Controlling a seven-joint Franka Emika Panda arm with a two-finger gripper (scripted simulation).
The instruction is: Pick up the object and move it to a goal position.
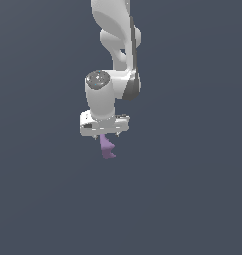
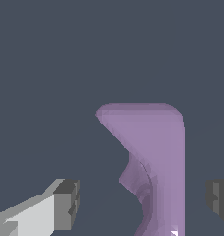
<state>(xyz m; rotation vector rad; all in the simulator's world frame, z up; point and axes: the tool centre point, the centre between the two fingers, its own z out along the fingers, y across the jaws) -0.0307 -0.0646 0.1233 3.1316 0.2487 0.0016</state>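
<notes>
The object (image 1: 107, 148) is a small light-purple lump with a curved notch. In the exterior view it lies just under the white gripper (image 1: 105, 136). In the wrist view the object (image 2: 155, 138) stands between the two fingers of the gripper (image 2: 142, 198). One dark fingertip (image 2: 67, 203) is apart from the notched side, and the other fingertip (image 2: 218, 196) is a small gap away from the straight side. The jaws are open around the object and neither pad touches it. The object's near end is cut off by the wrist view's edge.
The white arm (image 1: 115, 45) comes down from the top of the exterior view. The surface (image 1: 192, 199) around it is plain dark grey-blue, with no other objects or edges in sight.
</notes>
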